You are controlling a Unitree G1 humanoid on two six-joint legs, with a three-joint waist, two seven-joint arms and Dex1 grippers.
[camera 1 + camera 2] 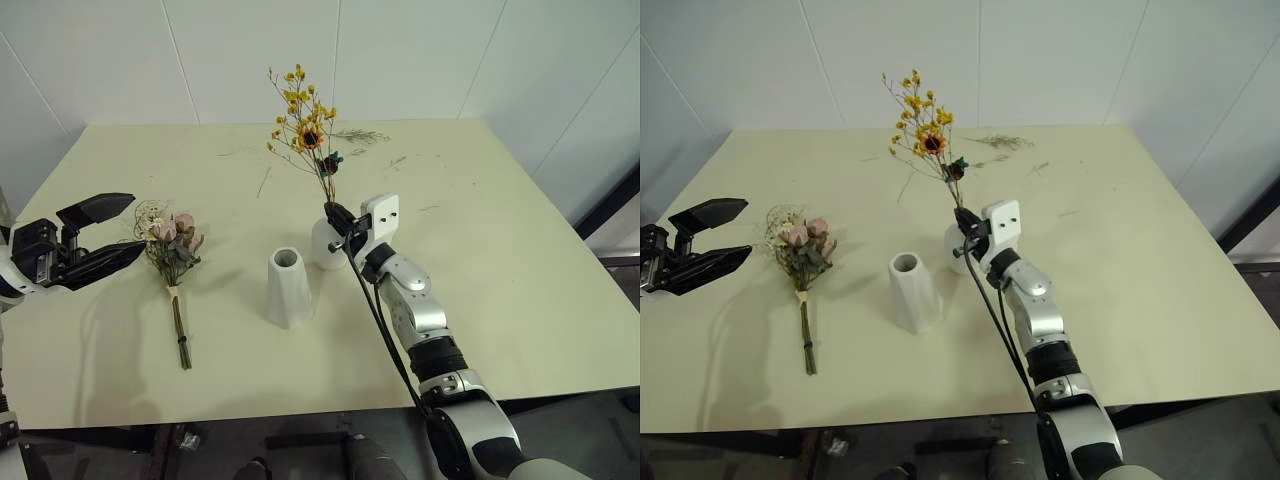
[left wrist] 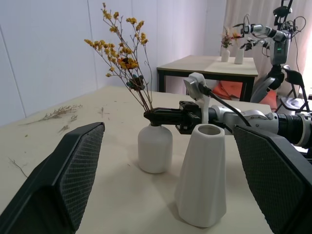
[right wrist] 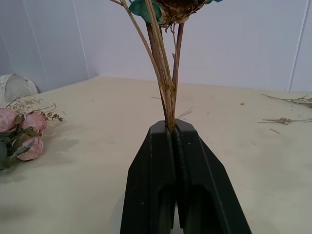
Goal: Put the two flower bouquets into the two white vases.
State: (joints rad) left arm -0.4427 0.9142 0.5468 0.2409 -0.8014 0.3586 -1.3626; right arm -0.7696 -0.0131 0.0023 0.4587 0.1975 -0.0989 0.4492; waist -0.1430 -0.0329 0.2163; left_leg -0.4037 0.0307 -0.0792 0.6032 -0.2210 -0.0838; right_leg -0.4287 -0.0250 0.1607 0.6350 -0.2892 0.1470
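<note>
- While the right claw (image 1: 337, 222) is clenched on the brown stems of the yellow-flower spray (image 1: 304, 128), the stems run down from its fingertips into the narrow mouth of the shorter rounded vase (image 2: 155, 147), which stands directly beneath the claw on the cream surface (image 1: 500, 260).
- Seen from the right wrist, the two black fingers (image 3: 158, 165) press together with the stems pinched between their tips (no gap shows between them), and the spray stands nearly upright above.
- Just to the left of the right claw, and a little nearer the robot, stands the taller faceted vase (image 1: 288, 287), upright, its wide mouth unfilled; it is close beside the rounded vase but apart from it.
- Over at the surface's left edge, the left claw (image 1: 112, 232) hovers released, its fingers spread wide and nothing between them.
- Just to the right of the left claw, the pink rose bouquet (image 1: 172, 250) lies flat on the surface, blooms away from the robot and stems toward it; claw and bouquet are not touching.
- Beyond the right claw, toward the far wall, loose dried twigs (image 1: 358, 136) lie scattered on the surface.
</note>
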